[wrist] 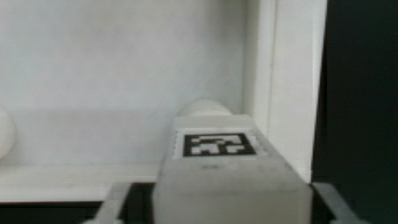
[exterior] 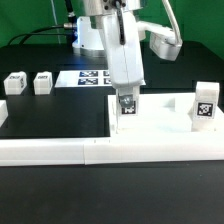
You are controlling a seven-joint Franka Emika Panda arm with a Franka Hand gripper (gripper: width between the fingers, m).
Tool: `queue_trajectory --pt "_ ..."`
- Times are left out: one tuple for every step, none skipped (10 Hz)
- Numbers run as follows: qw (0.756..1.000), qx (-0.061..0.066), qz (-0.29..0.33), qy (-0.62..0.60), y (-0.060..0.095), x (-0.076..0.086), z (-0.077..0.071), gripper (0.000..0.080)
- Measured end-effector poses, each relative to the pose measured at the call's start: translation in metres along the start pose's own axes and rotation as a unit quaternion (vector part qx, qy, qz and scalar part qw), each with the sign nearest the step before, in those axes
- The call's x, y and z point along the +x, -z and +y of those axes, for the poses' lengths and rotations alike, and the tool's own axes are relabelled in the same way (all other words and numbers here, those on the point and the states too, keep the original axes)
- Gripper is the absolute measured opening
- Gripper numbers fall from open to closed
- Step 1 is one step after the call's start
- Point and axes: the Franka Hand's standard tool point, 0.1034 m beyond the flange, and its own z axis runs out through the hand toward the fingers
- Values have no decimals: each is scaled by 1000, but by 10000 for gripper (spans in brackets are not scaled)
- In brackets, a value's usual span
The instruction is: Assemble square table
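Note:
The square table's white slab (exterior: 165,118) lies flat behind the front wall, and its raised rim (wrist: 285,80) shows in the wrist view. One tagged leg post (exterior: 205,105) stands upright at the slab's end on the exterior view's right. My gripper (exterior: 127,103) hangs over the slab's other end, shut on another white leg post (wrist: 217,150). That post's tag faces the wrist camera, and dark fingers (wrist: 125,200) flank it. Whether the post's tip touches the slab is hidden.
Two loose tagged leg posts (exterior: 15,83) (exterior: 42,82) lie on the black table at the exterior view's left. The marker board (exterior: 92,78) lies behind the arm. A long low white border wall (exterior: 60,152) runs along the front. A rounded white shape (wrist: 6,135) sits at the wrist view's edge.

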Motion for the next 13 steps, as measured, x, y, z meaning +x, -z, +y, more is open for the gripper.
queue_trajectory --pt "1000 0 0 21 0 0 0 470" --pt "995 -3 6 96 1 -1 -2 586" --pt "982 -9 19 188 2 -6 -4 586" --pt "966 -14 25 257 1 -11 -3 637" --pt "950 -16 24 311 1 -7 -3 646" --pt "945 -17 24 326 1 -7 -3 646" --pt "925 -18 23 379 1 -7 -3 649" --pt "910 -19 23 414 1 -7 -3 649" --pt "859 -22 29 511 2 -5 -5 649" --pt "802 -22 33 595 -1 -8 -4 649" --pt "793 -21 35 608 -2 -8 -3 649" --pt "801 -20 35 598 -2 -8 -3 622" --pt "804 -20 35 593 -2 -8 -3 622"
